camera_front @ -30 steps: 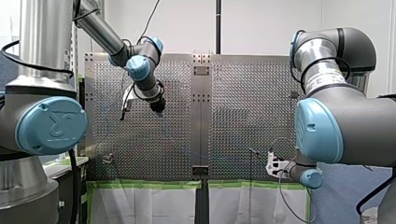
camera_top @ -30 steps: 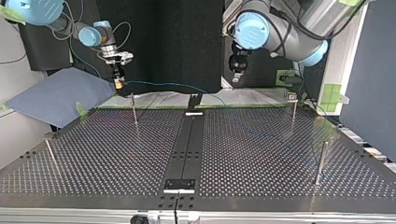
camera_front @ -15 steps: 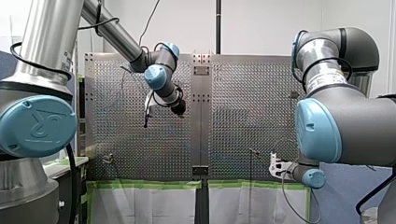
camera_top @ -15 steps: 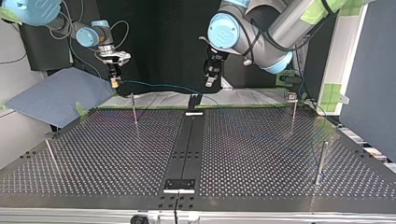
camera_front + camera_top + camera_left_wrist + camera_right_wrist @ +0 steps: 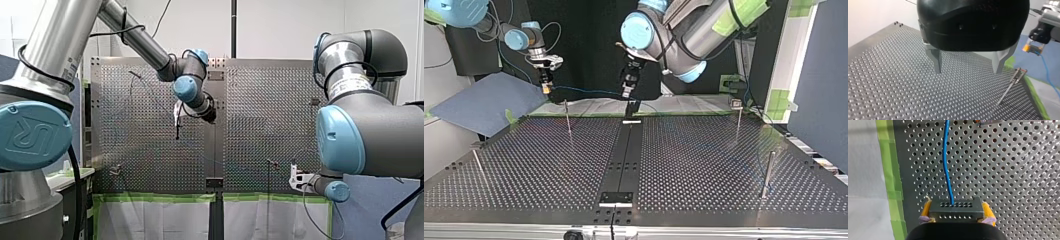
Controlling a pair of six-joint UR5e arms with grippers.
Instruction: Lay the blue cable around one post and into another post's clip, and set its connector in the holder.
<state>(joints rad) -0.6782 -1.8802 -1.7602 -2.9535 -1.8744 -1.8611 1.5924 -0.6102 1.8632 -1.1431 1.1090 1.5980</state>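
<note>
At the table's (image 5: 704, 165) near edge, on my right arm's side, my right gripper (image 5: 545, 88) pinches the connector (image 5: 955, 210) between its yellow pads (image 5: 926, 208), just inside the green tape (image 5: 889, 170) that lines that edge. The cable (image 5: 946, 162) leaves the connector's front face and runs ahead over the holes. In the top view it hangs in a shallow line along the near edge toward the middle. It passes by the head of the clip post (image 5: 567, 117) and, as far as I can tell, is not seated in the clip. I cannot follow where its other end goes.

A black bracket (image 5: 631, 107) stands at the middle of the near edge and may be the holder.

High above the table there hovers my left gripper (image 5: 968, 71), its metal fingers (image 5: 936, 58) spread wide with nothing between them.

Further out, the far posts (image 5: 768, 172) stand near the side edges, with the cable at the one on my left arm's side.

I judge the routing already begun, and the step in hand is my left gripper's approach to the cable. The next move calls for lowering until the fingers straddle the thin line. They should then close lightly enough for it to slide while my right gripper keeps the connector and a little tension. The cable is slim and slack, so the fingers could easily close beside it.
</note>
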